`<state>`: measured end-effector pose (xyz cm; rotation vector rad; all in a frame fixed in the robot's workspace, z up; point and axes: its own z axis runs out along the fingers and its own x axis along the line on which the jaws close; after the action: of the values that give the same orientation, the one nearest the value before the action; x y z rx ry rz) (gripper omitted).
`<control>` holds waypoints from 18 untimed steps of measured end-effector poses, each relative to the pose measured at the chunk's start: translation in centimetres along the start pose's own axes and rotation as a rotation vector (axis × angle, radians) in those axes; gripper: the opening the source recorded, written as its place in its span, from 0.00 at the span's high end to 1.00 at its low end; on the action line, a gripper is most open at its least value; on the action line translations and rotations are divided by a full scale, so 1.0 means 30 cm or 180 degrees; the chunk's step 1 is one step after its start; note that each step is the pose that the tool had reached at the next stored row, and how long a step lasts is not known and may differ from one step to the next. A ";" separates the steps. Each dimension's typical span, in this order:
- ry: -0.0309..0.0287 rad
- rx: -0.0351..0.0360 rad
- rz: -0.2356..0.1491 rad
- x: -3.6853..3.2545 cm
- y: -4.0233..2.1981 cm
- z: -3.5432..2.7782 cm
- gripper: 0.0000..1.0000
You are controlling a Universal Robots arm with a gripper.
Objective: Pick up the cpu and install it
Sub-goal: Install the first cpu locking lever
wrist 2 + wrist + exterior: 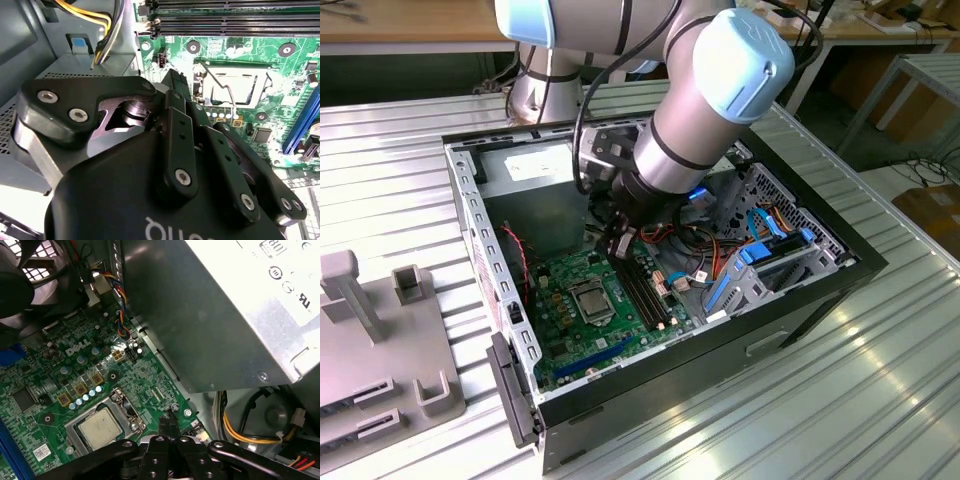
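The cpu (100,428) lies flat in the socket on the green motherboard (45,390), its silver-grey top facing up. It also shows as a pale square in the second wrist view (235,85) and in the exterior view (592,297). A thin wire lever (223,86) runs across the socket's frame. My gripper (167,424) is shut with nothing between its fingers. It hangs low inside the case, just beside the socket on the power supply's side and apart from the cpu. In the exterior view the gripper (620,246) sits below the arm's wrist.
A grey power supply (215,315) stands close by the gripper, with yellow and orange cables (240,432) under it. Black memory slots (235,20) run along one side of the socket. A grey drive cage (770,265) with blue parts stands at the case's right end in the exterior view. A grey fixture (380,340) stands on the table.
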<state>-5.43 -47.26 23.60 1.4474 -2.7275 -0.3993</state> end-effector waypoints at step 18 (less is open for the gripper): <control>0.0037 0.0107 -0.0387 0.024 -0.011 -0.003 0.89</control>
<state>-5.55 -48.05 23.55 1.6242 -2.6582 -0.3491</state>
